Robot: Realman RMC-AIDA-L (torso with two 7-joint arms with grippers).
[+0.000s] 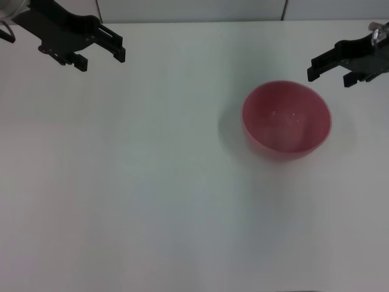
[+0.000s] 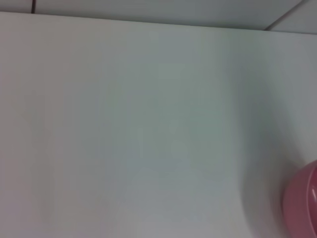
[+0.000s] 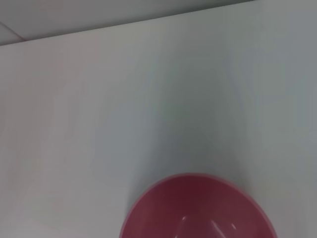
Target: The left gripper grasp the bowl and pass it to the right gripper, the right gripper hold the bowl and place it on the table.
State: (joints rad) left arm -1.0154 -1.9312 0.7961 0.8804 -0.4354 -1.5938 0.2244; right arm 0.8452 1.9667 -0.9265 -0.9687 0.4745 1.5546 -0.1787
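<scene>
The unmarked bowl (image 1: pixel 286 120) sits upright on the table (image 1: pixel 134 201), left gripper (image 1: pixel 120 47) well apart, right gripper (image 1: pixel 311 68) near, both empty, both open

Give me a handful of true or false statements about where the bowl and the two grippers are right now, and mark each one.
1. The bowl sits upright on the table. True.
2. The left gripper is gripping the bowl's rim. False: it hangs at the far left, well apart from the bowl.
3. The bowl lies nearer the right gripper than the left one. True.
4. The bowl holds fruit. False: it looks empty.
5. The right gripper carries the bowl. False: it holds nothing.
</scene>
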